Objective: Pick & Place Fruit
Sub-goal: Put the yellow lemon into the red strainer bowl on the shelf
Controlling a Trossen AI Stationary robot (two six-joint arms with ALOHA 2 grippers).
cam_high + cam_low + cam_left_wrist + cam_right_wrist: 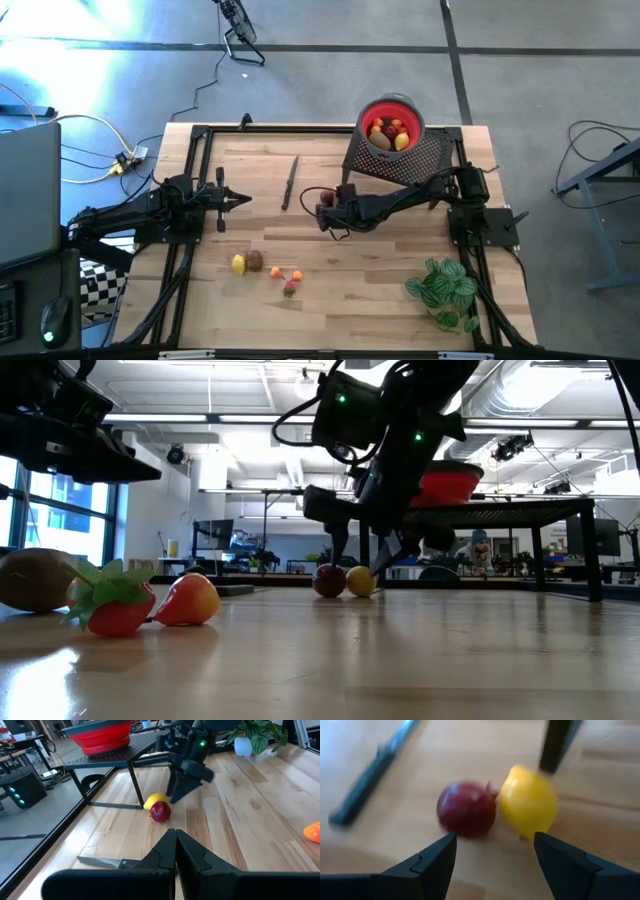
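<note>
A thin dark knife [290, 183] lies flat on the pale wooden desk [380, 290], well apart from the green leafy plant [444, 290] in its white pot near one front corner. A red bowl [392, 108] sits on a black mesh stand [410, 160] raised on dark legs at the desk's far edge. Off the desk, yellow and white cables [95, 150] trail across the grey floor beside a laptop [28, 190], and in the low view a person [478, 550] shows far back in the room.

Right gripper [492, 852] spread, left gripper [175, 847] closed.
</note>
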